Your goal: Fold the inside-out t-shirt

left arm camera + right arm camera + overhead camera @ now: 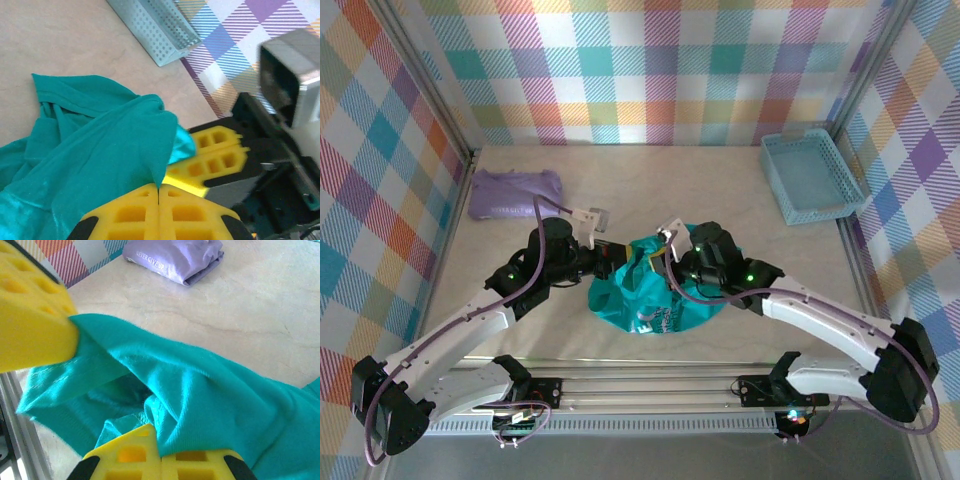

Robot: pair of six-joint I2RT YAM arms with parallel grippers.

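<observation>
Yellow foam pads [130, 215] of the left gripper [159, 192] are pressed flat together, a fold of the teal-green cotton t-shirt [95, 160] pinched in the seam between them; the right gripper [161, 457] is likewise closed, its yellow pads meeting on a bunched ridge of the same cloth; in the left wrist view the right gripper [210, 155] sits just beside the left, at about 2 o'clock from it, and in the right wrist view the left gripper [30, 330] touches the cloth at about 10 o'clock; from above, the left gripper [610, 250] and right gripper [655, 250] meet at the 12 o'clock edge of the t-shirt [655, 300], which lies crumpled in a rounded heap on the pale beige table top [720, 190], near its middle and slightly toward 6 o'clock; a lavender-purple folded garment [515, 192] rests well apart at 10 o'clock; a light blue perforated plastic basket [810, 178] stands at 2 o'clock against the plaid walls [650, 70].
</observation>
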